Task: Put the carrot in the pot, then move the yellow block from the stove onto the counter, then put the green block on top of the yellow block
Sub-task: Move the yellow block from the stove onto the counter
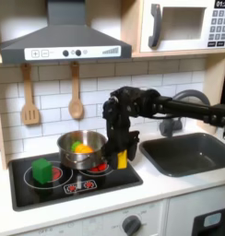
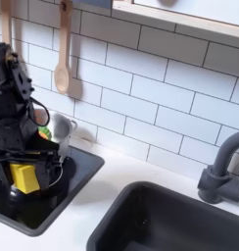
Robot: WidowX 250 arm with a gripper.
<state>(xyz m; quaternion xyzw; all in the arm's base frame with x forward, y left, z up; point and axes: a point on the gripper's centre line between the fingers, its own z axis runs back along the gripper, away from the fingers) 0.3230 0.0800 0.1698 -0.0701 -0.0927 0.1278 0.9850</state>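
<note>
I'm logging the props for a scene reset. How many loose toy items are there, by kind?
Blocks: 2, the green block on the stove and the yellow block at the gripper
Carrots: 1, the carrot in the pot
Pots: 1, the pot
Total: 4

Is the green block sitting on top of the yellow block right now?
No, in the first exterior view the green block rests on the stove, while the yellow block is in the hand.

Black stove (image 1: 59,189) with red rings; green block (image 1: 41,169); yellow block (image 2: 26,177); orange carrot (image 1: 82,147) in the steel pot (image 1: 66,150); white tile, cream counter (image 1: 170,184).
</note>
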